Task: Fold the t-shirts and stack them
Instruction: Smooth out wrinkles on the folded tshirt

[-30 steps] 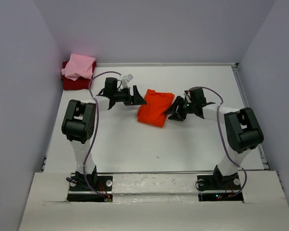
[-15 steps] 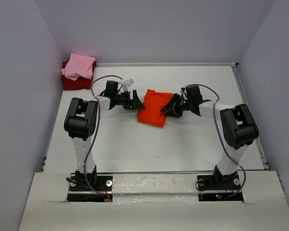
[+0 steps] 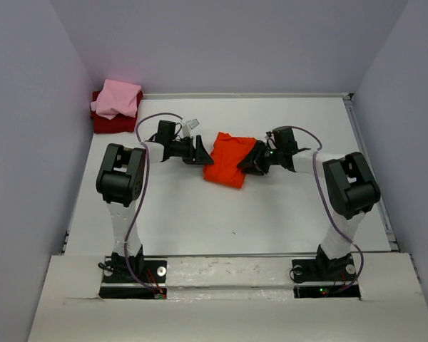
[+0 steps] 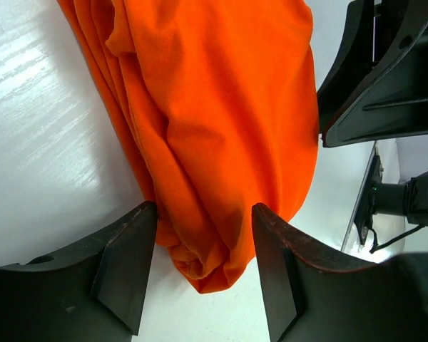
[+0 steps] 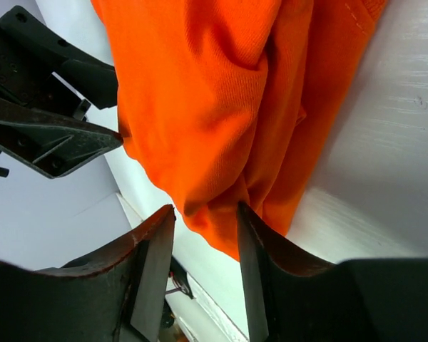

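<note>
Two part-open end effectors (image 4: 203, 221) (image 5: 205, 214) astride t-shirt (image 4: 221, 107) (orange-red)

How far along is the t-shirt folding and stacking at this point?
Done: the pink t-shirt lies folded on the dark red t-shirt in the far-left corner. In hand: the orange t-shirt sits mid-table in a loose bundle, with the left gripper and right gripper straddling its opposite ends; a firm grip isn't clear. Left: finish folding it and add it to the stack.

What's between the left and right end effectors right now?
Only the bunched orange-red t-shirt, flanked by the left end effector and right end effector. Clearest in the top external view.
</note>
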`<action>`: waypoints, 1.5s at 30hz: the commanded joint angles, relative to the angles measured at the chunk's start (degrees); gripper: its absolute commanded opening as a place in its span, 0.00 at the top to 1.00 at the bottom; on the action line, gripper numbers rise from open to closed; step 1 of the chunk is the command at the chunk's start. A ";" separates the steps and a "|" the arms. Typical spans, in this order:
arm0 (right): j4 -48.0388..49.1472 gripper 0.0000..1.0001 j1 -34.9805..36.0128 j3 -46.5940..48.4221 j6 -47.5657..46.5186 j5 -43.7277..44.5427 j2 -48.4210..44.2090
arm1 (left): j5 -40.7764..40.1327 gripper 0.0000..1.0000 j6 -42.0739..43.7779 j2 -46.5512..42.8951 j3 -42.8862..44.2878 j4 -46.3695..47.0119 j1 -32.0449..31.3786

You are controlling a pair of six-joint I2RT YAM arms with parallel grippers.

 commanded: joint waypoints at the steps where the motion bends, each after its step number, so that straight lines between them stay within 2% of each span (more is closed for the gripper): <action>1: 1.37 0.49 0.52 2.67 -0.81 -0.10 -0.13 | 1.58 0.36 1.12 -0.34 3.22 -1.19 0.36; 4: -0.39 0.45 0.52 3.11 -2.04 0.52 -0.92 | 1.49 0.35 1.56 -0.78 3.84 -1.89 0.44; 18: -1.45 0.45 0.00 1.97 -3.72 2.01 -2.59 | 1.93 0.35 2.62 -0.87 5.07 -3.39 0.80; 25: -3.03 0.46 -0.53 1.80 -3.98 2.10 -2.24 | 2.28 0.36 2.44 -0.69 6.04 -3.74 0.80; 29: -2.86 0.52 -0.53 1.79 -3.63 1.75 -1.63 | 2.81 0.37 2.00 0.19 6.74 -3.74 0.80; 37: -0.31 0.53 -0.53 3.11 -2.31 0.87 0.83 | 3.60 0.41 0.86 1.42 8.41 -3.65 0.18; 40: -0.14 0.57 -0.53 3.29 -2.22 0.87 1.36 | 3.78 0.44 0.42 2.12 8.67 -3.65 -0.17; 41: -0.13 0.65 -0.53 3.29 -2.13 0.87 1.62 | 3.95 0.45 0.25 2.56 8.85 -3.65 -0.35; 43: 0.04 0.67 -0.53 3.29 -2.05 0.78 1.89 | 3.87 0.46 0.07 2.91 9.20 -3.65 -0.87; 45: 0.22 0.78 -0.53 3.29 -2.05 0.78 2.15 | 4.13 0.46 -0.11 3.44 9.73 -3.65 -1.22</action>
